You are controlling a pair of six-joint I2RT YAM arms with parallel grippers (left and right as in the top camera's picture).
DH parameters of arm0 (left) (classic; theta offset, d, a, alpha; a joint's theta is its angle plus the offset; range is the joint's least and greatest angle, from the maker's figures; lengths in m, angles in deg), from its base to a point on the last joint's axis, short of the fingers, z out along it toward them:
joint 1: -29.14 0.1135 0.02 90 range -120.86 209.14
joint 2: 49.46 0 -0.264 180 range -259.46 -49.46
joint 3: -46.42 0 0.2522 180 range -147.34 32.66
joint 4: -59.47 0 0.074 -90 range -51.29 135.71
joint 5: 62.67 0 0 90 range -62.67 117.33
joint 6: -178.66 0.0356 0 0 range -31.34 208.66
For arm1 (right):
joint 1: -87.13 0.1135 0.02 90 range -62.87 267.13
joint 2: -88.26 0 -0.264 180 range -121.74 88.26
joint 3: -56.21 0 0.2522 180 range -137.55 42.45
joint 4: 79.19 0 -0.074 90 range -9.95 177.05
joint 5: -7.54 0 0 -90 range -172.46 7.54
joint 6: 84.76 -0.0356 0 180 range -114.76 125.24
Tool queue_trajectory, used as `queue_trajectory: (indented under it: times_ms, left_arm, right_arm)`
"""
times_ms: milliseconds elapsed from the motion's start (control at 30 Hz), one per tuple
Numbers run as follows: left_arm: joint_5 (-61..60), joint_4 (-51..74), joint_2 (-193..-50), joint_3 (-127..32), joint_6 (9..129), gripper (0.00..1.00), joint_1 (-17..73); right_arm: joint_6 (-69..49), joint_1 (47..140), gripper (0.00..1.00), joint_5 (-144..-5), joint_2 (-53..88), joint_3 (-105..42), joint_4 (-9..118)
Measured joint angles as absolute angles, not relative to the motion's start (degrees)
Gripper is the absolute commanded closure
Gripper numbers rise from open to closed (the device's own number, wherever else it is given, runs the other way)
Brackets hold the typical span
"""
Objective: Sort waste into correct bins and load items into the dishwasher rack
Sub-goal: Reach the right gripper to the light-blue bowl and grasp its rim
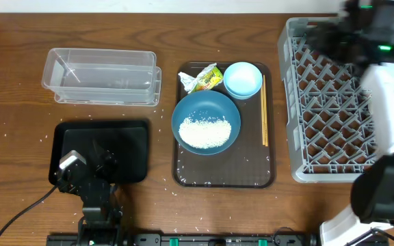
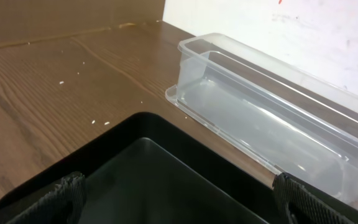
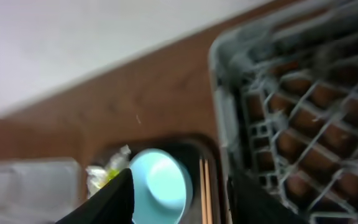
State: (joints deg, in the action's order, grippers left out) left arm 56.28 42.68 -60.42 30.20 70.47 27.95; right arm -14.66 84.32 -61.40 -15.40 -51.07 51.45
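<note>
right wrist view smeared – right fingers (image 3: 114,202) parted, nothing between, light blue bowl (image 3: 160,186) and chopsticks (image 3: 205,193) below, beside dishwasher rack (image 3: 303,106). left fingers (image 2: 61,196) spread wide over black tray (image 2: 154,168), only tips in frame. rice (image 1: 204,131) in dark blue bowl (image 1: 183,109) – wrapper (image 1: 204,78) print too small to read.

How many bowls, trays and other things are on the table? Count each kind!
Bowls: 2 (dark blue bowl, light blue bowl)
Trays: 2 (black tray, brown serving tray)
Clear tub: 1
Grey rack: 1
Wrapper: 1
Chopsticks, as a pair: 1
Total: 8
</note>
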Motion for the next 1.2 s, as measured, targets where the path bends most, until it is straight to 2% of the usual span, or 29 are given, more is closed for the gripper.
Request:
queue_trajectory:
  times_ms: [200, 433, 800, 1100, 1200]
  left_arm:
    - [56.26, 42.66, -60.4, 30.2, 70.47, 0.02, 27.95]
    - [56.26, 42.66, -60.42, 30.2, 70.45, 0.02, 27.95]
    - [56.26, 42.66, -60.42, 30.2, 70.47, 0.02, 27.95]
    - [56.26, 42.68, -60.42, 30.2, 70.47, 0.02, 27.95]
    - [56.26, 42.66, -60.42, 30.2, 70.47, 0.02, 27.95]
  right_arm:
    - [-12.01, 98.9, 0.49, -76.37, -16.18, -51.07, 51.52]
    - [-10.72, 108.58, 0.59, -83.59, -25.62, -51.09, 57.75]
    - [-10.42, 115.24, 0.59, -89.07, -31.72, -51.02, 59.34]
    - [-10.46, 115.55, 0.61, -91.28, -35.55, -51.0, 58.86]
    - [-10.46, 115.55, 0.64, -91.48, -36.29, -51.0, 58.38]
